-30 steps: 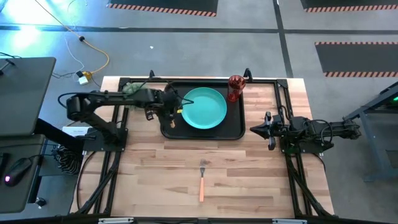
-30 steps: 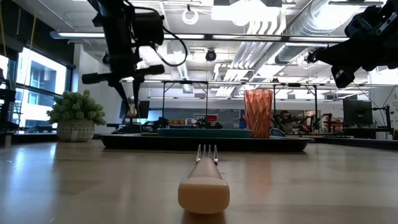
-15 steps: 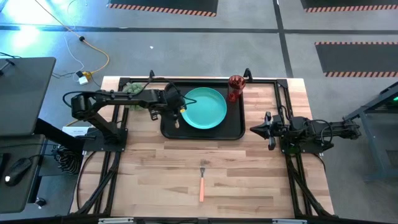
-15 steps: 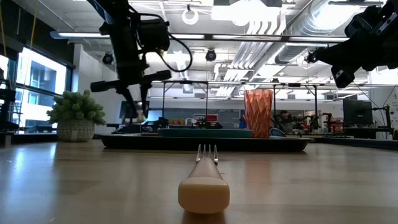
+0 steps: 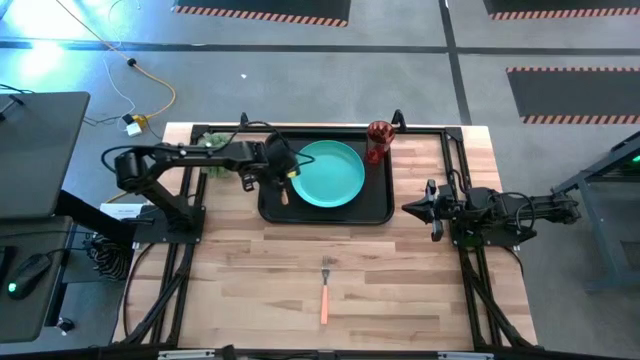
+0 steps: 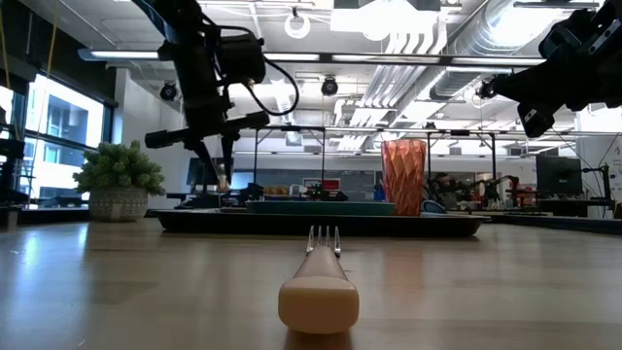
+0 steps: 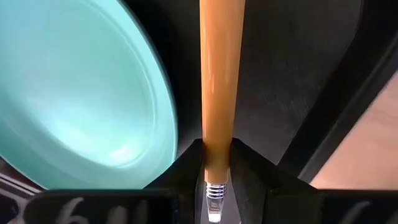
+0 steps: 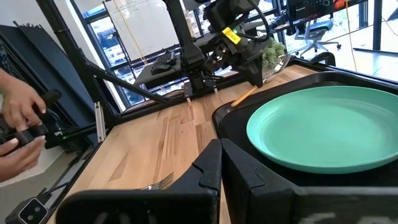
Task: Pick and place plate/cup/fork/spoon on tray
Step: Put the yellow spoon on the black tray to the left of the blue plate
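The left gripper (image 5: 284, 180) hangs over the left end of the tray (image 5: 375, 212), its fingers (image 7: 186, 171) narrowed on the orange-tan handle of the spoon (image 7: 221, 81); the left wrist view shows that handle running straight out from between the fingers, over the black tray floor and just beside the plate's rim. In the low view the same gripper (image 6: 216, 165) is above the tray's left part, with the spoon hanging down from it; whether the spoon's lower end touches the tray cannot be told. The plate (image 5: 328, 173) lies flat in the tray, immediately right of the gripper and apart from it. The cup (image 5: 379, 141) stands upright in the tray's far right corner, right of the plate. The fork (image 5: 325, 288) lies on the bare table (image 5: 400, 300) in front of the tray, well apart from both grippers, handle toward the near edge and tines toward the tray. The right gripper (image 5: 432, 210) waits above the table to the right of the tray, fingers fully together and holding nothing. In the right wrist view a person's hand (image 8: 22, 127) shows beyond the table edge.
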Available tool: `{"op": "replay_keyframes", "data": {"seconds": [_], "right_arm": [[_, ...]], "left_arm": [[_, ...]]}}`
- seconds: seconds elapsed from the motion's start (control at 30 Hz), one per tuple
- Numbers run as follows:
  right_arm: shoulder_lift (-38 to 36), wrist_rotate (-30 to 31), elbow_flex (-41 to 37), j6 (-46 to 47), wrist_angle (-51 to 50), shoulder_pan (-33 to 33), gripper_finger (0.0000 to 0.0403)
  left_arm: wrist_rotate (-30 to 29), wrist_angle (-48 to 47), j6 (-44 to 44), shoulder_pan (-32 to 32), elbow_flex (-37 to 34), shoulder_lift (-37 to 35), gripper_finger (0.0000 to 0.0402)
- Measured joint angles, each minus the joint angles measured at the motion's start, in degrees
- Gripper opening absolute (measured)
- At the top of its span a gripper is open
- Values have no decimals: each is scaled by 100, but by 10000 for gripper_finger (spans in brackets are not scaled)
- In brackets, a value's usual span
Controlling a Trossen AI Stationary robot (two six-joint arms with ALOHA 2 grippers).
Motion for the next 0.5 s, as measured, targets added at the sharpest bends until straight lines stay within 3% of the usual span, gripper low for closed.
{"op": "replay_keyframes", "data": {"seconds": [0.5], "right_arm": [[-1,1,0,0,2,1,0]], "left_arm": [[225,-66,-200,177,-2,207,53]]}}
